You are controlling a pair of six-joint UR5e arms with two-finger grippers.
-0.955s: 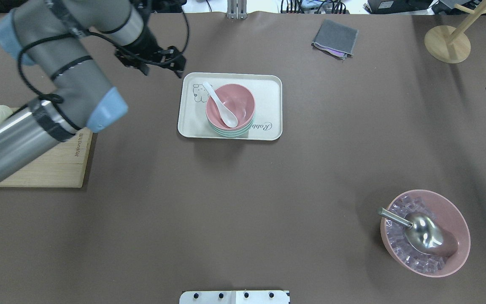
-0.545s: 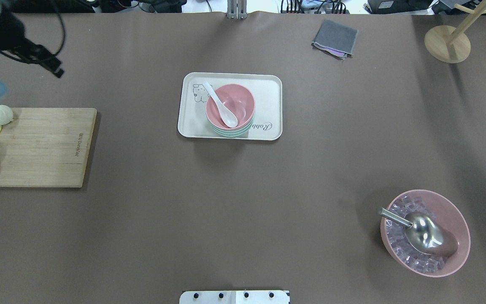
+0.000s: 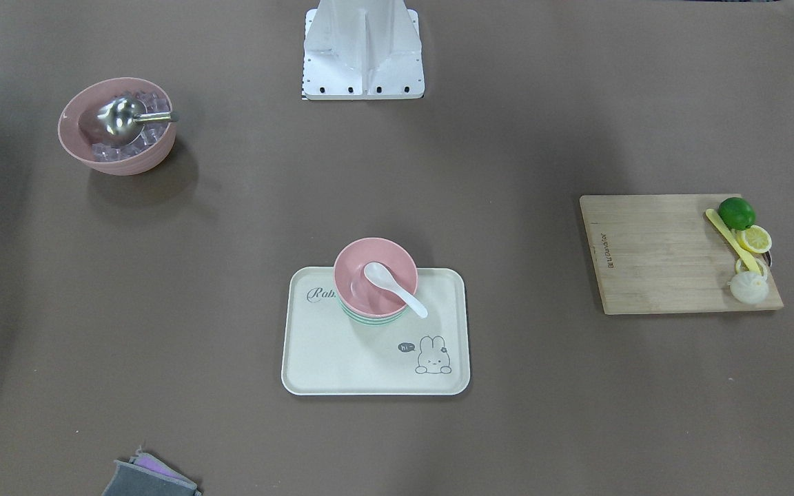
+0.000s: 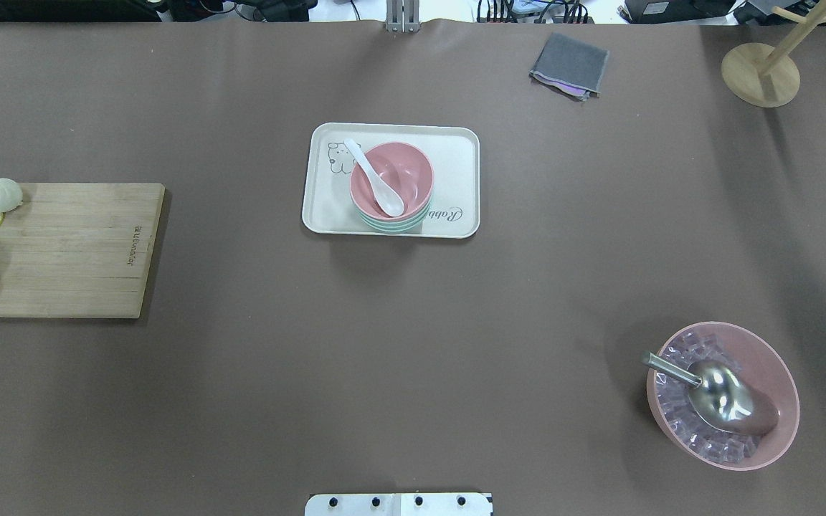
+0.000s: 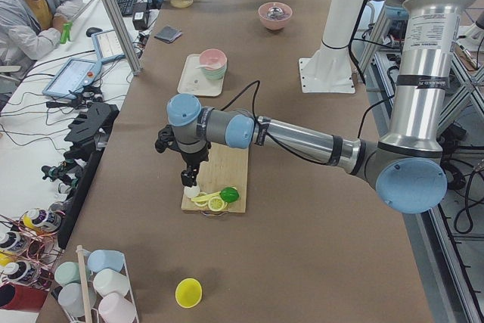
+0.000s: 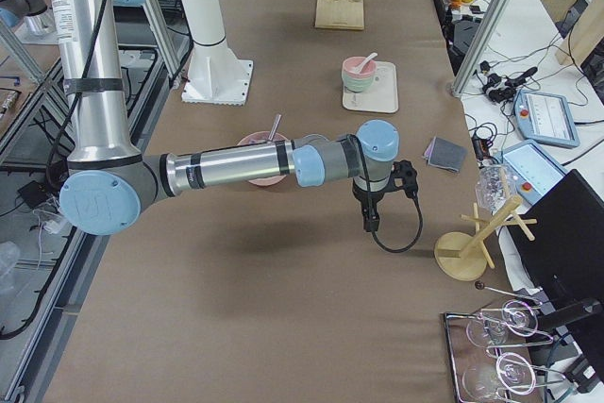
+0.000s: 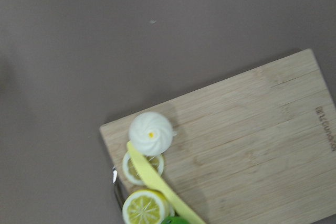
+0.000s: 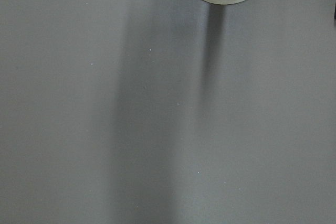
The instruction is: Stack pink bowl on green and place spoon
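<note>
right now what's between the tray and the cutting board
Nothing, only bare brown table between the tray and the board, seen in the overhead view.

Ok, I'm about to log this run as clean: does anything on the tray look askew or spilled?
Nothing stands out: the pink bowl sits nested in the green bowl on the tray, spoon resting inside.

Spoon [image 4: 370, 175] in top bowl [image 4: 416, 175], nested in bottom bowl [image 4: 391, 226], on tray [image 4: 456, 165]; cutting board [image 4: 69, 251] far left.
</note>
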